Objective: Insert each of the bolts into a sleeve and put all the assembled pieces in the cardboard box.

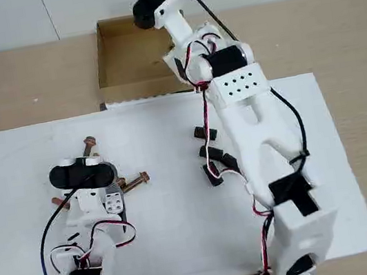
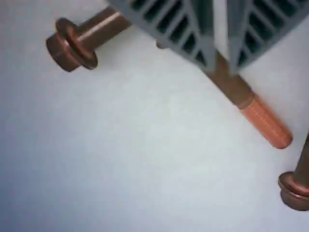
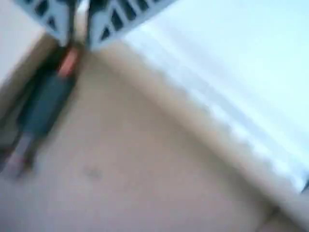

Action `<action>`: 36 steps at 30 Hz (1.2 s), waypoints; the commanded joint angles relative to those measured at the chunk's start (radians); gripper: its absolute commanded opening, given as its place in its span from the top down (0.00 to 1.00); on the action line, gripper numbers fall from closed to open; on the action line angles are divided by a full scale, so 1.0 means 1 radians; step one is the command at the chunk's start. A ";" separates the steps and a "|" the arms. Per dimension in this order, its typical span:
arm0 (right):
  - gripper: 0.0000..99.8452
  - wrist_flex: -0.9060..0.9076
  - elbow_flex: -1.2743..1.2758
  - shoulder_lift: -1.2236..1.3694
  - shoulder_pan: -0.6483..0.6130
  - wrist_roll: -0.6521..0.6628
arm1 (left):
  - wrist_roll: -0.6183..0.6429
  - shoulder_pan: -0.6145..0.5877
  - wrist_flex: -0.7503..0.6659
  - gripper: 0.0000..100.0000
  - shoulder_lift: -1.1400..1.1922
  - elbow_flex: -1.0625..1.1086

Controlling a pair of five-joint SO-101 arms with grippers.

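We start at the left hand (image 2: 219,63): its two grey ribbed fingers (image 2: 186,34) are closed, with only a slim gap, above the shank of a bolt (image 2: 256,113). The left arm (image 1: 87,215) is folded short, rising from the near edge of the bench (image 1: 14,80), with its wrist bent down over the white paper sheet (image 1: 171,237). This bolt lies flat along the paper, its long axis crossing under the fingertips. Its orange threaded end sticks out clear of the hand, while the head end is hidden behind the fingers. A second bolt (image 2: 79,38) lies just beside it with its flanged head turned away from the hand, and a third bolt (image 2: 295,186) shows its head a little farther off. The right arm (image 1: 257,119) is stretched long across the sheet, and its right hand (image 3: 77,43) hangs over the cardboard box (image 1: 122,56). Right under it, near a wall of the box, sits an assembled piece (image 3: 46,104), orange end nearest the hand and dark sleeve pointing away. We cannot tell whether this hand grips it. Four loose black sleeves (image 1: 210,153) lie on the paper beside the right arm.
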 commanded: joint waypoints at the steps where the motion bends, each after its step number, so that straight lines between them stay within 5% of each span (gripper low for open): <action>1: 1.00 0.134 -0.048 -0.113 0.007 0.003 | -0.003 -0.002 0.003 0.99 -0.009 -0.004; 13: 1.00 0.651 -0.046 -0.214 0.008 0.002 | -0.003 -0.003 0.003 0.99 -0.009 -0.004; 20: 1.00 0.668 -0.028 -0.243 0.008 0.003 | -0.003 -0.003 0.003 0.99 -0.009 -0.004; 32: 0.99 0.659 0.387 -0.344 0.007 0.014 | -0.002 -0.003 0.003 0.99 -0.009 -0.002; 36: 0.99 0.656 0.433 -0.300 0.007 0.150 | -0.002 -0.003 0.003 0.99 -0.009 -0.002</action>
